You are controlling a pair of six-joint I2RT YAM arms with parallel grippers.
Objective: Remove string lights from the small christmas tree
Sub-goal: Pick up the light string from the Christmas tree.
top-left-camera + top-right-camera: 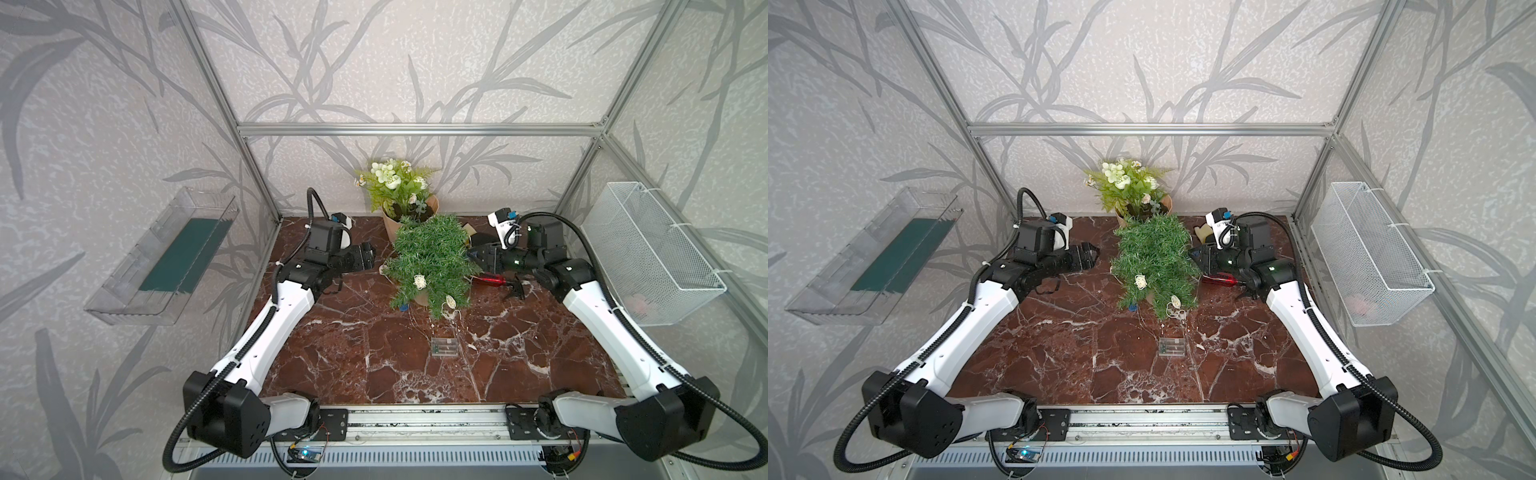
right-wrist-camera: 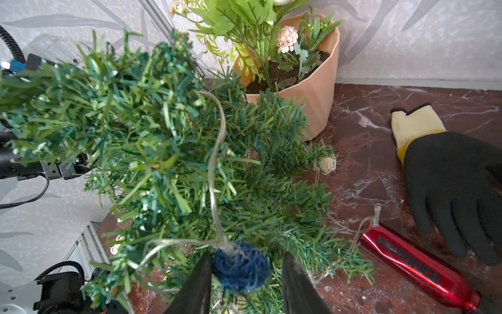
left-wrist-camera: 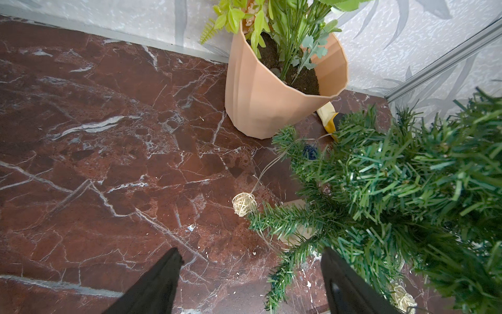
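Your right end effector is sitting at the tree's right flank. Its jaws are partly open and straddling a blue ball of the string lights. One finger is looking as if it is touching the ball, while a gap is showing at the other, so I am judging that nothing is clamped yet. Your left end effector is waiting on the opposite side of the tree, jaws spread wide and holding nothing.

The tree is standing toward the back of the surface, just in front of the potted plant. The lights are draping over it. Cream balls are hanging on the near side. The clear battery box is lying flat on the surface, apart from the tree, toward the arm bases.

The relation you are working with is this: the ball is lying directly ahead, between the right jaws. Its wire is running away from that end effector, across the needles toward the crown. So the right arm is the nearer one. I am expecting a pull straight back to snag the wire on the branches; lifting up and outward is looking safer. A red-handled tool and a glove are lying close by on that side.
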